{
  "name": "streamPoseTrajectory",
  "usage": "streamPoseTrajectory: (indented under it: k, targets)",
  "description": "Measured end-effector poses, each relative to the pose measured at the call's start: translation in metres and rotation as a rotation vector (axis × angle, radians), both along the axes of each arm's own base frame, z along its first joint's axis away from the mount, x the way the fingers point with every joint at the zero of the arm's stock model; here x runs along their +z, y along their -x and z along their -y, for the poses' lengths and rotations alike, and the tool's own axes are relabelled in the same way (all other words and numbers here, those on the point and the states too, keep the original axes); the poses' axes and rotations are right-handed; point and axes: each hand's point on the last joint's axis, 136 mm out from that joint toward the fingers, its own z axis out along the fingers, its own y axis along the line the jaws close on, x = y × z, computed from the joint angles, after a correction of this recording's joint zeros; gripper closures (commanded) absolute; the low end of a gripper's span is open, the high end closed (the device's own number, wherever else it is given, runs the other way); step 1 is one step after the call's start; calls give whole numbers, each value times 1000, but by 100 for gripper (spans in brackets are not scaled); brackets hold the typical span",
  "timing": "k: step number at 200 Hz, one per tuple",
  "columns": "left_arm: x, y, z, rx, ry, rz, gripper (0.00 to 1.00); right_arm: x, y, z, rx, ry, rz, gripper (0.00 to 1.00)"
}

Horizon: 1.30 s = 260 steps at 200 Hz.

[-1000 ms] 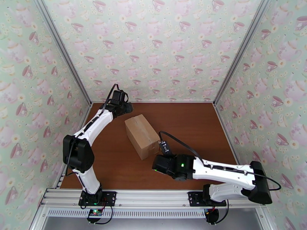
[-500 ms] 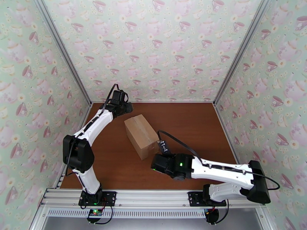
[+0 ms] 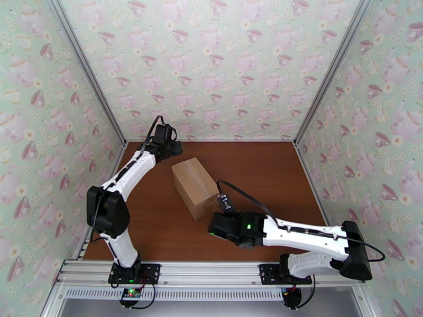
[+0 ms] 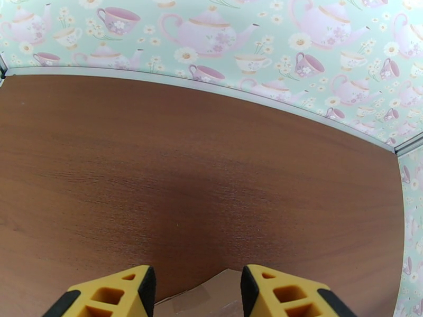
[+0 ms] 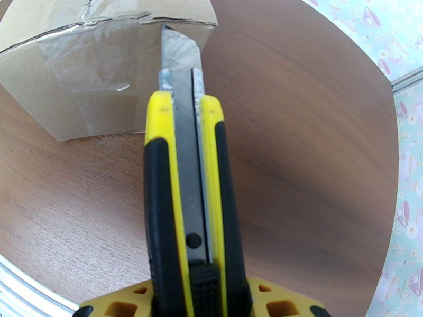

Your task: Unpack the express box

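Observation:
The express box (image 3: 194, 187), a plain brown carton with clear tape, lies at an angle in the middle of the brown table (image 3: 264, 170). My right gripper (image 3: 221, 210) sits at the box's near end, shut on a yellow-and-black utility knife (image 5: 185, 170). The knife's extended blade (image 5: 180, 54) points at the taped upper edge of the box (image 5: 95, 54), its tip at or just short of the cardboard. My left gripper (image 3: 172, 149) hovers by the box's far end, open with nothing between its yellow fingers (image 4: 113, 294). A corner of the box (image 4: 211, 299) shows below them.
Teapot-patterned walls (image 3: 211, 64) with metal corner posts (image 3: 84, 70) enclose the table on three sides. Bare tabletop (image 4: 211, 170) stretches from the box to the back wall and to the right. A metal rail (image 3: 211, 273) runs along the near edge.
My right arm has edged slightly to the left with the knife. The box and the left arm have not moved.

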Motion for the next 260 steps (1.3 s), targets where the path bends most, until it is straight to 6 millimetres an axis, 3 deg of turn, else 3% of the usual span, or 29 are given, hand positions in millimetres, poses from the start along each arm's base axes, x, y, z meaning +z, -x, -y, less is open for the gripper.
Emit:
streamPoseTrajectory:
  k: [260]
  targets:
    - [-8,4,3,-16,10,-22,51,7,-4,-3,-1,26,17,100]
